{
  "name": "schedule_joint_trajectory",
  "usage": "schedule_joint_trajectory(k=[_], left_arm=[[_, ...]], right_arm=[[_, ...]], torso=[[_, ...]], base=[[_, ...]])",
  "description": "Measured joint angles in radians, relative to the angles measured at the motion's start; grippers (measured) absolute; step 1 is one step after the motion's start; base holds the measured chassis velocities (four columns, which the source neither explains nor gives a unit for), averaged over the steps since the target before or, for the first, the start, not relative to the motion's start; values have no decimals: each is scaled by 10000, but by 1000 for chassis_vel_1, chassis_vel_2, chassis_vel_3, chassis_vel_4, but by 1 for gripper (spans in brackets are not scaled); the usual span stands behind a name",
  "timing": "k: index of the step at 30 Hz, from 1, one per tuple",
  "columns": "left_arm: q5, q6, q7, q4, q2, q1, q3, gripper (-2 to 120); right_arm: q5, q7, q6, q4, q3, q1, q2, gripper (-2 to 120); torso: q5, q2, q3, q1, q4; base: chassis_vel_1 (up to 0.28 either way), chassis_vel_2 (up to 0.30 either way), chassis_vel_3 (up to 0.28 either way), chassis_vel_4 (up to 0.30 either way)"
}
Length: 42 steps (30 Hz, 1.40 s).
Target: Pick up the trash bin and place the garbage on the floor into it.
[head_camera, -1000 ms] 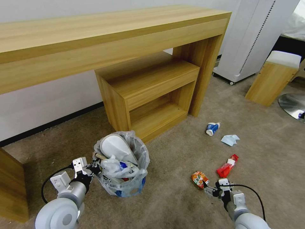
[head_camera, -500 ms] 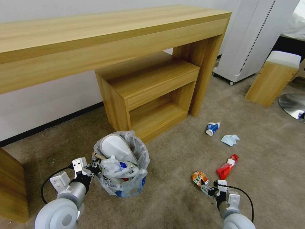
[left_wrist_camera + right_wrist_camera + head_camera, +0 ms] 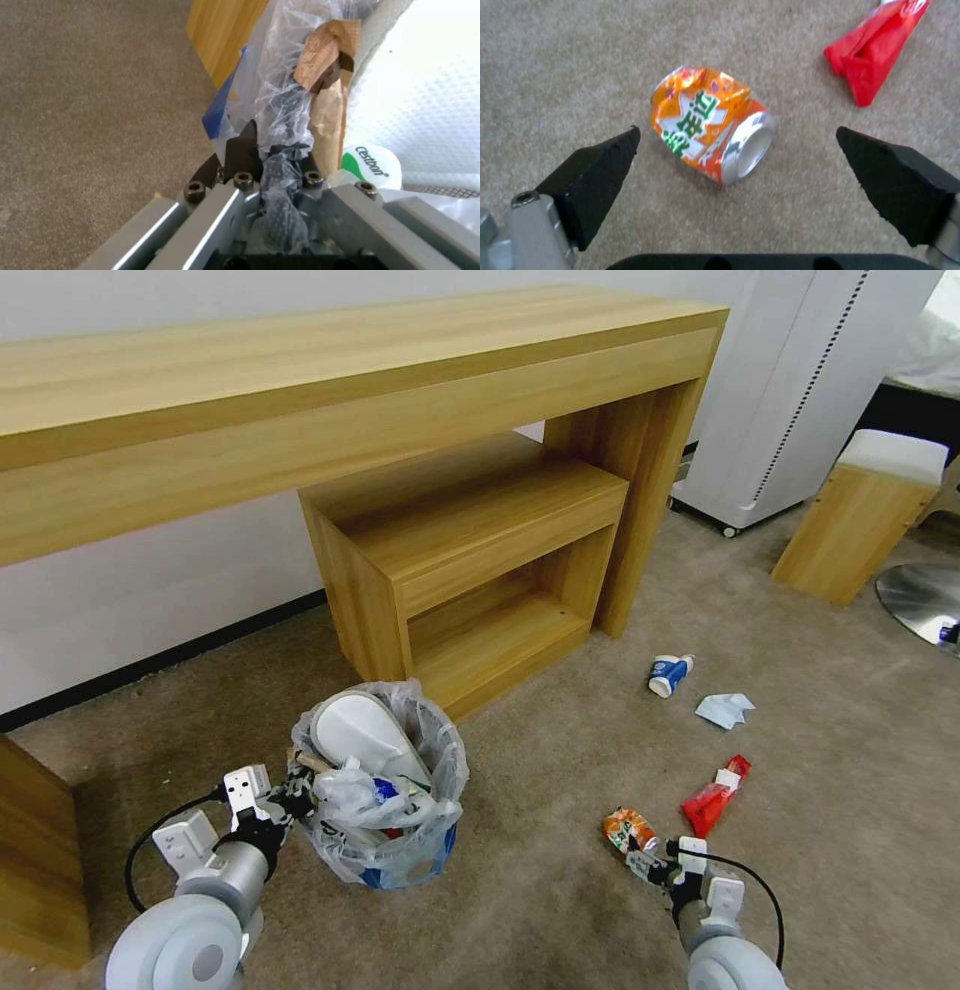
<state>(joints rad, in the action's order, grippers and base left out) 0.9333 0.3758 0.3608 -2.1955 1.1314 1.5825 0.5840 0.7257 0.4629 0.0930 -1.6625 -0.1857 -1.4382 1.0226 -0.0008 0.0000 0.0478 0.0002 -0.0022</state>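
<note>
On the beige carpet (image 3: 560, 910) before my rig, the bin (image 3: 385, 830) stands near the low wooden shelf (image 3: 470, 570), which sits under the long counter (image 3: 300, 380). My left pincer (image 3: 292, 797) is clamped on the bin's rim and its clear bag (image 3: 280, 93); in the left wrist view the dark fingers (image 3: 240, 150) pinch crinkled plastic beside a folded strip of brown paper. A white slipper (image 3: 365, 735) stands upright inside the bin, above a bottle and other litter.

My right pincer (image 3: 640, 862) hovers low, just beside the crushed can (image 3: 629, 828), with its fingers spread wide. From the right wrist view, the orange can (image 3: 710, 123) lies on its side between the two black fingertips (image 3: 600, 165), untouched by either. A red wrapper (image 3: 875, 56) lies near the can, farther from me. Well beyond, a blue-white cup (image 3: 668, 674) lies on the carpet, with a pale tissue (image 3: 724, 709) just beside it.
</note>
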Motion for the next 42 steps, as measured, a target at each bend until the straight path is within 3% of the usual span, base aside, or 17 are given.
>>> schedule_joint_trajectory(k=[42], left_arm=[[75,-15,0,191,9,-14,-8,1]], right_arm=[[296,29,-137,1295,-113,796,1448,92]], torso=[[0,-1,0,0,-1]], base=[[0,0,0,0]])
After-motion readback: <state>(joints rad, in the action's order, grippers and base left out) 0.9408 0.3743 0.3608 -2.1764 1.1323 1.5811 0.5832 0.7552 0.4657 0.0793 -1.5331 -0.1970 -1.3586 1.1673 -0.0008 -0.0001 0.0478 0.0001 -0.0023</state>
